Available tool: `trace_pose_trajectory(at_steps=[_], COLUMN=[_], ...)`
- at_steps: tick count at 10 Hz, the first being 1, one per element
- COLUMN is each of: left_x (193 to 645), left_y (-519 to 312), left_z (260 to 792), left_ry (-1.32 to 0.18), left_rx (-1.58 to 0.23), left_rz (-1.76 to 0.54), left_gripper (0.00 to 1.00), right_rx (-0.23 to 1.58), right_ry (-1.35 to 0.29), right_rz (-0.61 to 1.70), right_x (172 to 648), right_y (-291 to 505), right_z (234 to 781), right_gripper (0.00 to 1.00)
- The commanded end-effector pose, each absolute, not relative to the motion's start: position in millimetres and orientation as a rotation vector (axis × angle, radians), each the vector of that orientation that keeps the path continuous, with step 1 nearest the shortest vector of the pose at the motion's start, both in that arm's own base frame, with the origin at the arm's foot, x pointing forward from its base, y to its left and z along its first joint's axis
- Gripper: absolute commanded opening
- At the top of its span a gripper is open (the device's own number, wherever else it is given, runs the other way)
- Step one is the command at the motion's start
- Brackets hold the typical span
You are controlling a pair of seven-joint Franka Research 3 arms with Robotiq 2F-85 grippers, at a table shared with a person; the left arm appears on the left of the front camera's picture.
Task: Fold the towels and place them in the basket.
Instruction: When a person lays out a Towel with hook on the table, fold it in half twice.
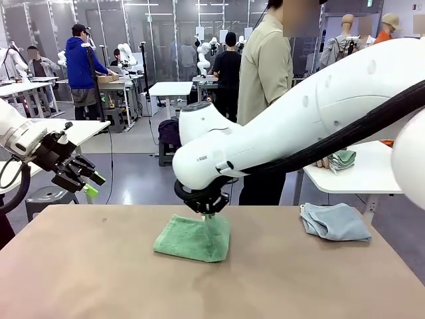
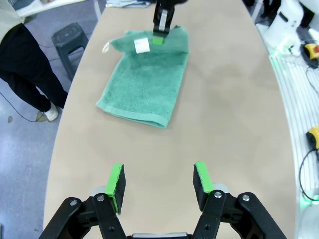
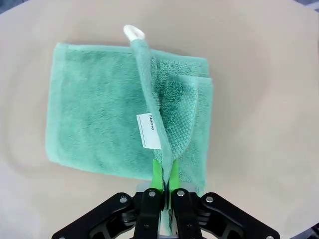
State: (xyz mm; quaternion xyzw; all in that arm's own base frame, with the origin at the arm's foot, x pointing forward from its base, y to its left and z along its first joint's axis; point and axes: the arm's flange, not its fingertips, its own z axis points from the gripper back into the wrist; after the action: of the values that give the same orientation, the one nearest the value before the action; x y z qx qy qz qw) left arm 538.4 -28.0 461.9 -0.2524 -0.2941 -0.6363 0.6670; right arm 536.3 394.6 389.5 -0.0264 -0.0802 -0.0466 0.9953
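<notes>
Right pincer (image 3: 163, 175) grasps the green towel (image 3: 99, 114) by its edge, lifting it mid-fold off the table (image 1: 99, 266). Left pincer (image 2: 159, 185) hangs released. Blue-grey towel (image 1: 335, 221) waits unfolded; nothing basketed, by my read.

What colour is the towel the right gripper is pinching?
Mint green towel with a white tag, clearest in the right wrist view.

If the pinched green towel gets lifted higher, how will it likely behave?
The green towel probably stays floppy: its pinched edge already tents up from the right gripper. Likely light, with thin fingers raising it. Terry pile suggests little slipping.
</notes>
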Motion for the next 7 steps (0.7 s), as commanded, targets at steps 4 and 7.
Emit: trace_pose_trajectory(at_steps=[4,7], left_x=[535.7,535.7], left_y=[-27.2,-27.2], left_z=[463.8,463.8], left_ry=[-0.667,-0.667], left_rx=[-0.569,-0.569], left_rz=[-1.436,-1.436], left_gripper=[0.7,0.7], right_rx=[0.045,0.137], right_ry=[-0.135,-0.101], right_rz=[-0.289,-0.379], right_x=[532.8,536.7], right_y=[431.8,441.9], right_z=[386.7,377.3], right_gripper=[0.0,0.0])
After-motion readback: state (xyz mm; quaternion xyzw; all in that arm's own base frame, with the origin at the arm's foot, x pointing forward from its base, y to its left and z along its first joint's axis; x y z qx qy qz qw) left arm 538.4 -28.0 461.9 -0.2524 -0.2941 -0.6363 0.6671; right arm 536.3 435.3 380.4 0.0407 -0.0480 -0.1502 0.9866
